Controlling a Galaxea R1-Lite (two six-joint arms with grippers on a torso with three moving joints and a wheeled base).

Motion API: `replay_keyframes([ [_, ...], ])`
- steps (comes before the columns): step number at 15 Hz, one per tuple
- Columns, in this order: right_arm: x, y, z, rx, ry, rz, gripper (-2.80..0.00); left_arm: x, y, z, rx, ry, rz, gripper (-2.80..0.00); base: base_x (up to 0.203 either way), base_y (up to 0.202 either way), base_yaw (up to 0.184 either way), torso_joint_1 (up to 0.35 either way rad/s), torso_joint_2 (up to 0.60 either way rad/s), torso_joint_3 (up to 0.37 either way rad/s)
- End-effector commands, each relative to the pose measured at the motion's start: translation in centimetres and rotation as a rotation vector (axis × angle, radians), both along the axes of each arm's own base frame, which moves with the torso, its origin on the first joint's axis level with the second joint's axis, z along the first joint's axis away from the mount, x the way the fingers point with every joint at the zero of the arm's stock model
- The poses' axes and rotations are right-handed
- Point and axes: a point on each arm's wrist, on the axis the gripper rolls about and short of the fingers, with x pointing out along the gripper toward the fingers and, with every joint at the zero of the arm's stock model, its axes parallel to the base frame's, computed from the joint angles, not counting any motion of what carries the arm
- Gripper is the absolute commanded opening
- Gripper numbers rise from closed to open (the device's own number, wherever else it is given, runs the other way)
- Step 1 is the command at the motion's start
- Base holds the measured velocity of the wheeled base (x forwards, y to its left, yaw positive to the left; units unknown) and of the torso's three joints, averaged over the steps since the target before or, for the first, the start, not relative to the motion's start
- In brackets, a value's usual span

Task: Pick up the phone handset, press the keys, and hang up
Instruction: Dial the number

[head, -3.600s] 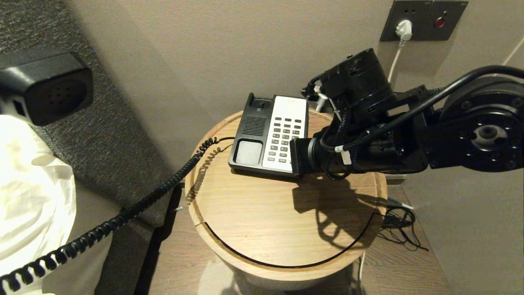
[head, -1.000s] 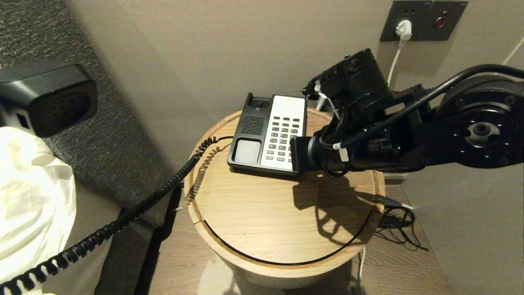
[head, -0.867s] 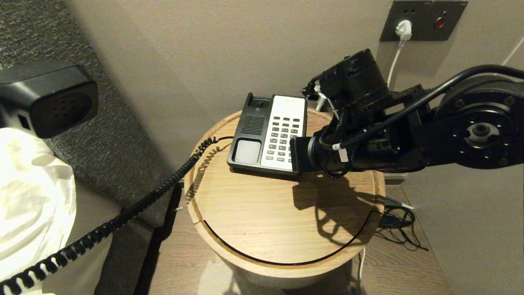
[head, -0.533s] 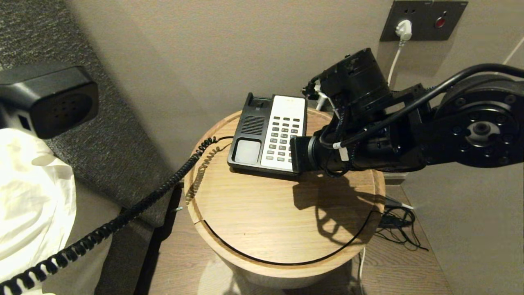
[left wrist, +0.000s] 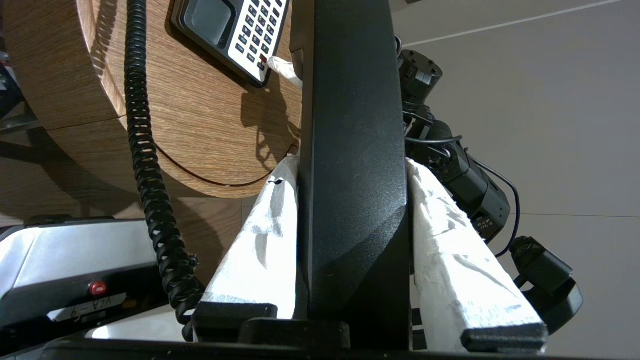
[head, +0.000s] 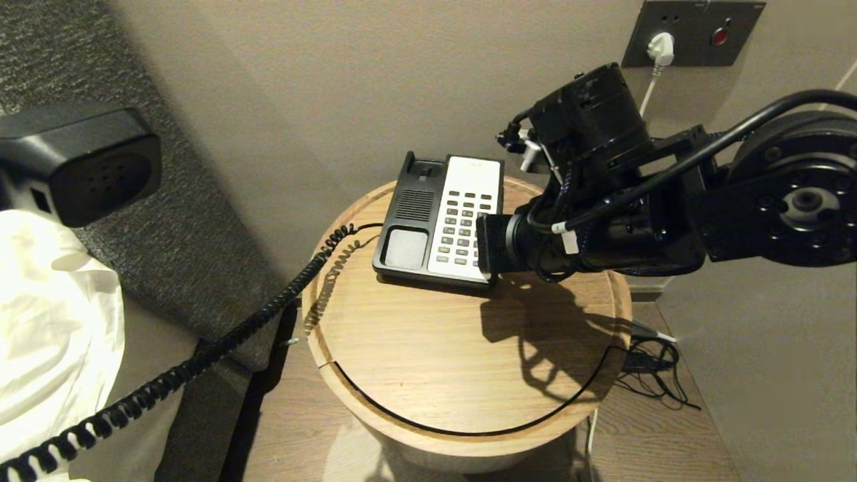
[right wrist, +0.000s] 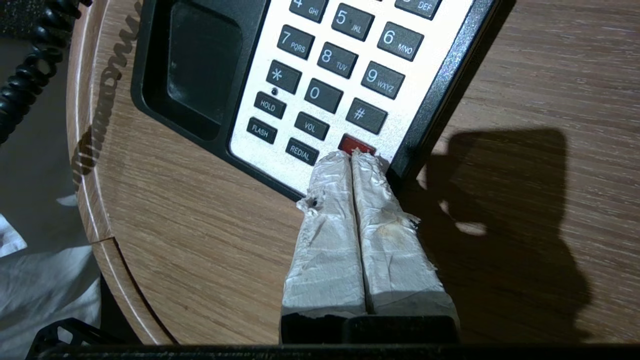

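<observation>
The black phone handset [head: 80,161] hangs off the table at the far left, its perforated end facing me. In the left wrist view my left gripper [left wrist: 351,164] is shut on the handset [left wrist: 352,150], white-taped fingers [left wrist: 260,235] pressing on both sides. The coiled cord [head: 221,341] runs from it to the phone base [head: 408,221] on the table. My right gripper [right wrist: 351,155] is shut, its taped tips together at the red key [right wrist: 356,144] in the bottom row of the keys [right wrist: 330,60]. In the head view the right arm [head: 602,221] hides those fingers.
The phone stands at the back of a round wooden table [head: 435,375]. A wall socket plate with a white plug [head: 659,47] is behind the right arm. Loose cables [head: 649,365] lie on the floor at the right. White bedding [head: 53,321] and a grey headboard [head: 167,221] fill the left.
The right arm has risen slightly over the keypad's near right corner. The handset, its cord and the left gripper have kept still.
</observation>
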Motion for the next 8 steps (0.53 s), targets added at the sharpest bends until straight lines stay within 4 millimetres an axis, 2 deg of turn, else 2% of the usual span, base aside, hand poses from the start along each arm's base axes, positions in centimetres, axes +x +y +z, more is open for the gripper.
replay_keyframes([
  [1,0.0,-0.05,-0.08,-0.003,0.004,-0.003,-2.8,0.02,-0.01,-0.02,-0.003,0.007,-0.001,-2.8,0.0,0.0,0.0,0.0,0.0,0.0],
  [8,0.34,0.28,-0.68,-0.014,0.014,-0.004,-2.8,-0.03,0.01,-0.02,-0.004,0.006,-0.001,-2.8,0.0,0.0,0.0,0.0,0.0,0.0],
])
